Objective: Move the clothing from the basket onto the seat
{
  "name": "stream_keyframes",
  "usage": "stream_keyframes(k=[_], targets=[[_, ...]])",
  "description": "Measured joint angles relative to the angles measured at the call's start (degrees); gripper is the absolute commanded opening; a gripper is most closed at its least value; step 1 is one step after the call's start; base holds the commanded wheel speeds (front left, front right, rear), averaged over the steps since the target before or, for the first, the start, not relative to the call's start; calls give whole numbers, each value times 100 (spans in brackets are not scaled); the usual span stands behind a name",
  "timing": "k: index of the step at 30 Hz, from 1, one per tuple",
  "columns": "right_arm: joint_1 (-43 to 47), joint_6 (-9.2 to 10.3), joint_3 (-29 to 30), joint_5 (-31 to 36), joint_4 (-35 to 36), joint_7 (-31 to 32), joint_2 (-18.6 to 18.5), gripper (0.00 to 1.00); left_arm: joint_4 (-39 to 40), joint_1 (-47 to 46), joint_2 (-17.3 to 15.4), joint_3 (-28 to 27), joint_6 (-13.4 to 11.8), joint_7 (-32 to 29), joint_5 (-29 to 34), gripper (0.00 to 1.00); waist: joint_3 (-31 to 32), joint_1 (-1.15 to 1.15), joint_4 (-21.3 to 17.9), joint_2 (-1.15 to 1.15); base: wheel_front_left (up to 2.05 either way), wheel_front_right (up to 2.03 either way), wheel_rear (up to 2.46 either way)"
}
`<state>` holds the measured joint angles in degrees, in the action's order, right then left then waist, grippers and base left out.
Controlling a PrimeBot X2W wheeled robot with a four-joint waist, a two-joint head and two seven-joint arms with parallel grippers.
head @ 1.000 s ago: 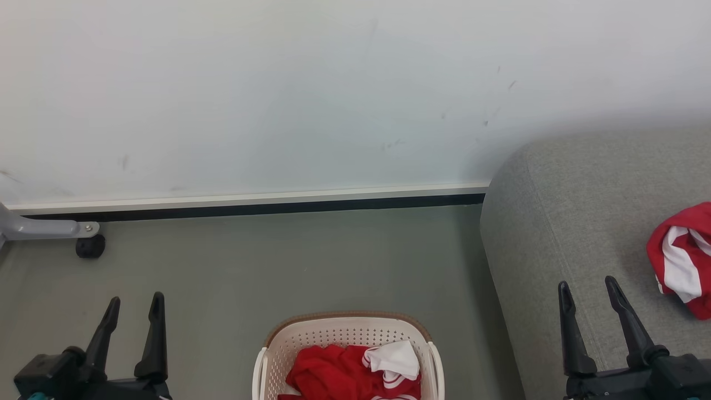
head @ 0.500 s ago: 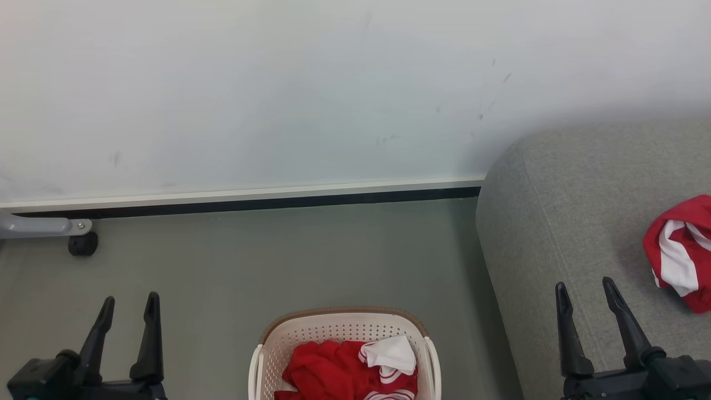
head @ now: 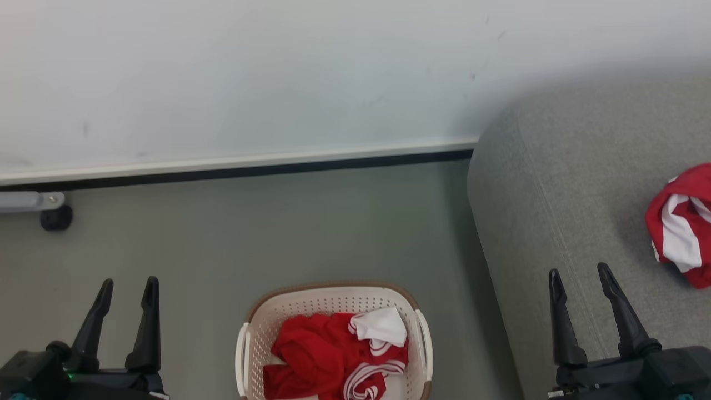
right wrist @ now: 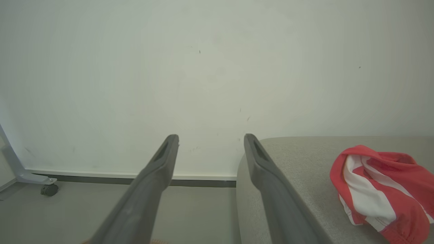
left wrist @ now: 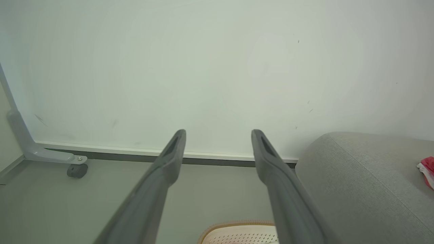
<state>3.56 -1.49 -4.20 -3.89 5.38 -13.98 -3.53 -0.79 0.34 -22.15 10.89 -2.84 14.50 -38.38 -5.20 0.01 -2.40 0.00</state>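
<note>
1. My left pincer (head: 129, 283) is spread and holds nothing. It hangs over the floor (head: 311, 222), to the left of the basket (head: 332, 287). My right pincer (head: 579, 271) is also spread and empty, above the near edge of the seat (head: 555, 183).
2. Compared with one second ago, both pincers keep nearly the same place in the head view, but the whole picture has slid. The caster (head: 55, 218) sits higher, and more of the basket shows. I judge that my head has tilted down and the things have not moved.
3. For the task, this looks like preparing the next grasp. Red clothing (head: 322, 355) with white stripes lies in the basket, while one red-and-white garment (head: 680, 228) is already on the seat.
4. The near part of the basket is cut off at the bottom edge, so I cannot count the pieces. The garment on the seat is cut off at the right edge.
</note>
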Motion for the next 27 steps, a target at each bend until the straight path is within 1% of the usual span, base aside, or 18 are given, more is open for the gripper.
stream_keyframes(k=[2,6,8,11,17,23,27], targets=[[-59,8,-21,18,35,-23,1,100,15,-24,-13,-11,94,0,0,100,-115,0,-39,0,0,0,0],[-169,101,-92,46,145,-23,13,100,19,-179,-85,-31,242,0,0,100,-367,0,-135,1,0,0,0],[-223,107,-126,78,213,-24,21,100,19,-253,-130,-40,301,0,1,100,-498,0,-192,0,0,0,0],[-297,201,-178,98,324,-26,32,100,16,-338,-188,-38,416,0,9,100,-704,0,-285,0,0,0,0],[-433,328,-211,135,532,-31,41,100,-14,-617,-293,44,647,0,26,100,-1136,1,-478,1,0,0,0],[-578,458,-276,122,709,-32,55,100,-21,-977,-411,212,798,-2,79,100,-1599,1,-655,1,0,0,0],[-657,553,-302,66,784,-33,64,100,-22,-1176,-456,315,847,-29,124,100,-1919,0,-759,1,0,0,0]])
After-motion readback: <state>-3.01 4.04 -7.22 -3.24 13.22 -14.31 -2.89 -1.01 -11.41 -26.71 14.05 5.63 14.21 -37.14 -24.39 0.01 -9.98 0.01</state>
